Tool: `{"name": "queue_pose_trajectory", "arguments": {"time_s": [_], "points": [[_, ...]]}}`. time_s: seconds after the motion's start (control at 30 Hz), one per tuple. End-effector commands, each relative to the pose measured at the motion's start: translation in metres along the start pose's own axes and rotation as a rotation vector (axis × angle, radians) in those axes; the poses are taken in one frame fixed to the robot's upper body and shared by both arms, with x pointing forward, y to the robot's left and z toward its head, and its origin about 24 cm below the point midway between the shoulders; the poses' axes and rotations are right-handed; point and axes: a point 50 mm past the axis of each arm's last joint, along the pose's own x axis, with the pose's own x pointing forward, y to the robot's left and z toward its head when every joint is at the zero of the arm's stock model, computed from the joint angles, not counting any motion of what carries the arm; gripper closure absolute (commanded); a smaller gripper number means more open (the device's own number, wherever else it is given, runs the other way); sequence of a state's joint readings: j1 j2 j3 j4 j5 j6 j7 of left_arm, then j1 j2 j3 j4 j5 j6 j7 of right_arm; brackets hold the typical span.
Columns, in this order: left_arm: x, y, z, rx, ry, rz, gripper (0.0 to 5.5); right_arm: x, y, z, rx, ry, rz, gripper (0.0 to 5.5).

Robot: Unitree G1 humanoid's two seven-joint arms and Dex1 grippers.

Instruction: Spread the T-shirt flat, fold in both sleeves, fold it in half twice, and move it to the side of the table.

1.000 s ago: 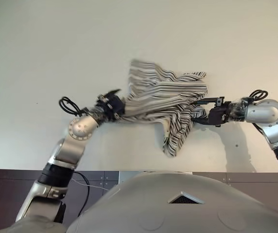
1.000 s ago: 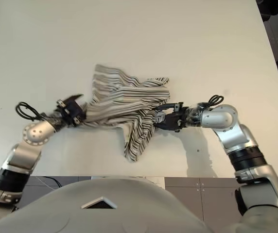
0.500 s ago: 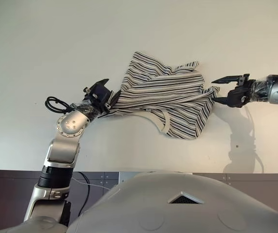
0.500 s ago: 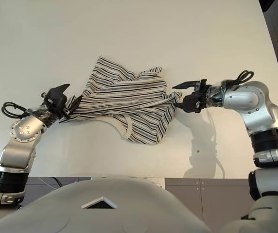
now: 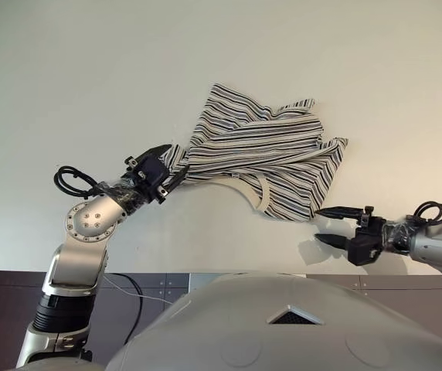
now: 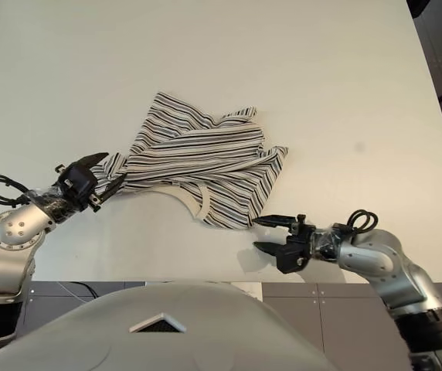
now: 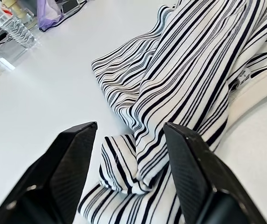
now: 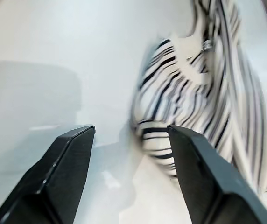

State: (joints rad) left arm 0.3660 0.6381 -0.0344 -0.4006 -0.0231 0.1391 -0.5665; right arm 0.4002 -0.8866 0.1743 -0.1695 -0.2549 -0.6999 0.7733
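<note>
T-shirt [image 5: 260, 151] lies rumpled, stripes up, in the middle of the surface [image 5: 90, 69]. Left gripper [image 5: 170, 162] gapes half open around the bunched left corner (fabric between the fingers, not pinched), while right gripper [image 5: 319, 224], fingers equally spread, hangs just off the near right hem.

a clear ribbed plastic bottle [image 7: 20, 30] stands just beside a translucent purple plastic bag [image 7: 49, 13], by the edge of the white tabletop [image 5: 90, 69]. dark grey floor panels [image 5: 5, 290] show at six o'clock of the tabletop, with a thin cable [image 5: 128, 286] at seven o'clock.
</note>
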Motion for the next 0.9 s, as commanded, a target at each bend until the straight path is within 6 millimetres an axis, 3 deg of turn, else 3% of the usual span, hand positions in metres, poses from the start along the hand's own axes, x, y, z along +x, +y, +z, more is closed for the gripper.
{"name": "queue_pose_trajectory", "arguments": {"time_s": [0.03,0.23,0.6,0.77,0.9], "points": [[0.003,0.000,0.001,0.042,-0.001,-0.027,2.85,0.013,0.011,-0.013,-0.029,0.081,0.008,2.64],[0.006,-0.001,-0.001,0.067,0.004,-0.038,2.85,0.024,0.020,-0.020,-0.049,0.122,0.008,2.64],[0.007,0.003,-0.001,0.111,-0.002,-0.023,2.82,0.018,0.015,-0.021,-0.061,0.101,0.032,4.85],[0.011,0.005,0.002,0.078,-0.035,0.011,2.82,0.010,-0.013,-0.004,-0.060,-0.033,0.000,5.37],[0.015,0.000,-0.008,0.009,-0.027,0.016,2.82,-0.022,-0.045,0.001,-0.046,-0.072,0.088,5.37]]}}
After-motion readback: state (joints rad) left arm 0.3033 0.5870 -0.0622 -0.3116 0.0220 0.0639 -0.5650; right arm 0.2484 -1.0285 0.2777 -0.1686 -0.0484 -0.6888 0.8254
